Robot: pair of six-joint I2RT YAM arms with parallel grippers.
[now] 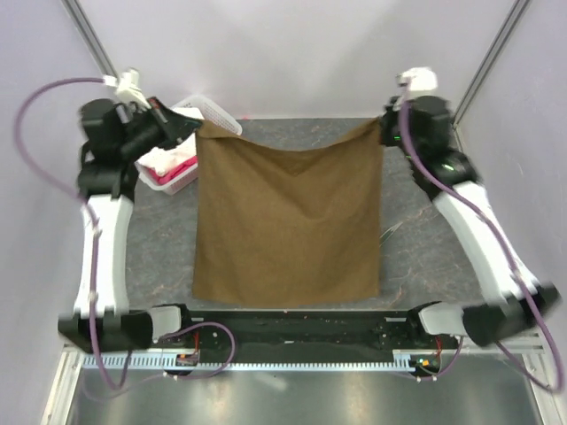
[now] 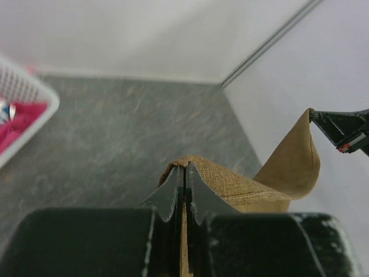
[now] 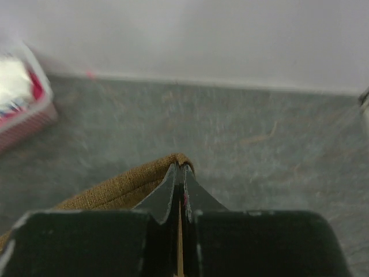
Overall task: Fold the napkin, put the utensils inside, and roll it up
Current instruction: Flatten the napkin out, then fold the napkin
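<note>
The left pincer [image 1: 197,127] is closed tight on the napkin [image 1: 288,221], pinching its far left corner. In the left wrist view the brown weave folds over the two fingertips [image 2: 173,190], which meet with no gap. The right pincer [image 1: 384,125] is likewise clamped shut on the far right corner. In its own wrist view the cloth edge wraps the tips and trails off toward 8 o'clock.

Seen from above, the two held corners sit at 11 and 1 o'clock. The far hem between them sags slightly in the middle. From there the napkin spreads as a broad, nearly square sheet down to 6 o'clock. Its near hem hangs in the air above the table [image 1: 425,239] just beside the rail that carries the arm bases. A shallow crease runs across the upper half.

At 10 o'clock, just beside the napkin's left edge and under the left arm's wrist, stands a white basket [image 1: 173,184]. It holds a pink cloth [image 1: 183,165] and a white cloth [image 1: 158,159]. The grey table surface shows on both sides of the napkin, wider at 3 o'clock. Pale walls close the space at 12 o'clock.
</note>
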